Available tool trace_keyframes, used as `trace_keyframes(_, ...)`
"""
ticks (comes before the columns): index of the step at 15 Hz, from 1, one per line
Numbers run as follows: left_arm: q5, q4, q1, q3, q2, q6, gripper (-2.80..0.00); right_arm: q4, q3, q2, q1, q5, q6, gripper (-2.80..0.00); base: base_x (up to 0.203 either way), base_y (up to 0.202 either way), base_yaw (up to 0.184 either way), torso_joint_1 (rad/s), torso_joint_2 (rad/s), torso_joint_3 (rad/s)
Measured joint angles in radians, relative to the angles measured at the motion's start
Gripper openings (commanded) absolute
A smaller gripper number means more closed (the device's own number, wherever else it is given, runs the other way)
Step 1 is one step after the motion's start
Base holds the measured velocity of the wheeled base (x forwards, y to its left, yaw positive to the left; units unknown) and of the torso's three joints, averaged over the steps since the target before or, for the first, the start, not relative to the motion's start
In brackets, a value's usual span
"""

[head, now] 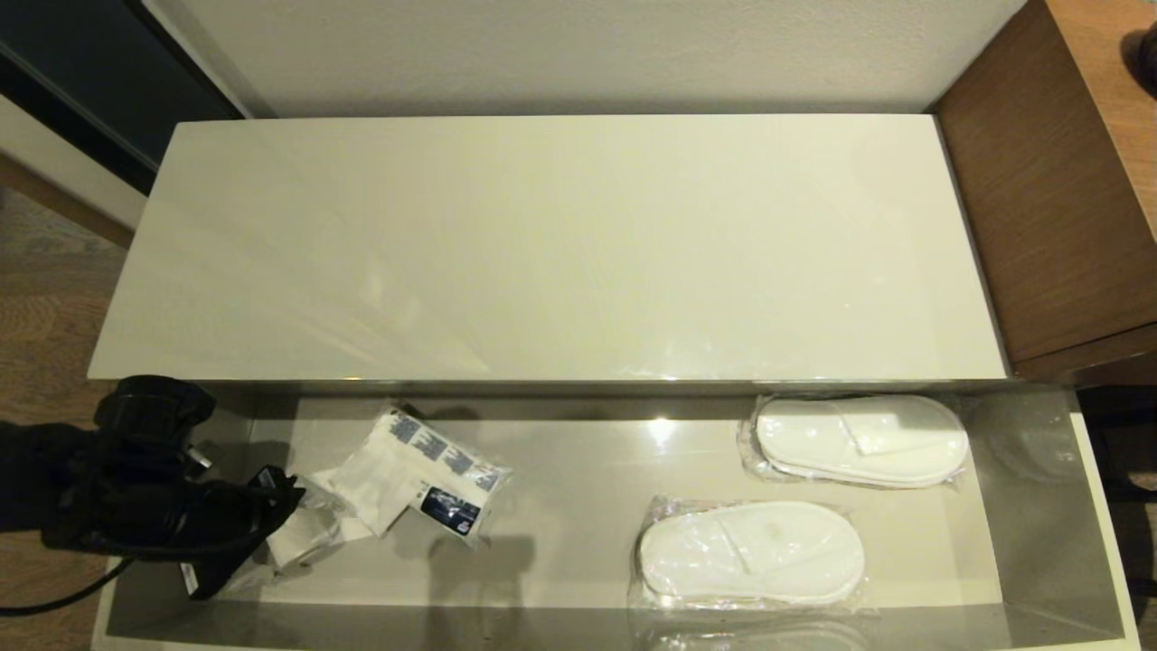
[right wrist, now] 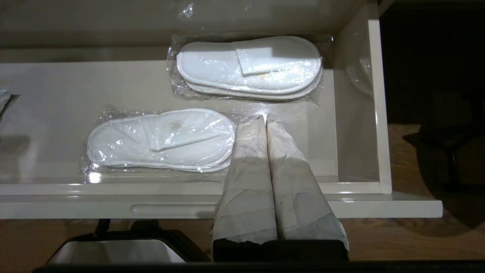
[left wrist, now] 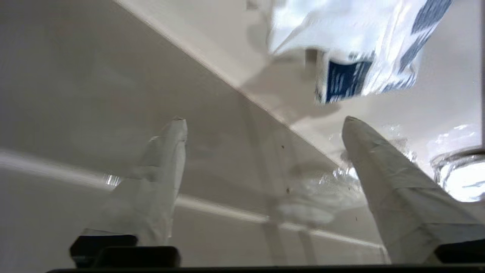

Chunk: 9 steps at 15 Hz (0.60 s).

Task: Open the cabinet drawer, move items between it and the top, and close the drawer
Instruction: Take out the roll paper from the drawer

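My left arm [head: 136, 488] is bulky matte black, with a rounded black housing behind the wrist and a black cable trailing from it. My left gripper [left wrist: 265, 121] ends in two tapering fingers [left wrist: 390, 182] wrapped in pale grey-white tape on black mounts. My right gripper [right wrist: 265, 118] wears the same wrinkled, smudged tape above a black base.

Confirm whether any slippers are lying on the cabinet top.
No. Both slipper packs lie inside the open drawer; the cabinet top is bare.
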Motion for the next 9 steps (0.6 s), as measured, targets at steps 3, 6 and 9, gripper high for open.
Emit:
trace_keyframes(3, 0.001, -0.041, 0.0, 0.011, 0.037, -0.001, 0.0, 0.0, 0.0, 0.0, 0.0, 0.0, 0.0, -2.8, 0.0, 0.0, 0.0, 0.0, 0.0, 0.0)
trace_keyframes(6, -0.002, -0.045, 0.001, 0.007, 0.055, -0.004, 0.0, 0.0, 0.0, 0.0, 0.0, 0.0, 0.0, -2.8, 0.0, 0.0, 0.0, 0.0, 0.0, 0.0)
trace_keyframes(9, -0.004, -0.067, -0.005, 0.003, 0.068, 0.005, 0.0, 0.0, 0.0, 0.0, 0.0, -0.001, 0.0, -2.8, 0.0, 0.0, 0.0, 0.0, 0.0, 0.0)
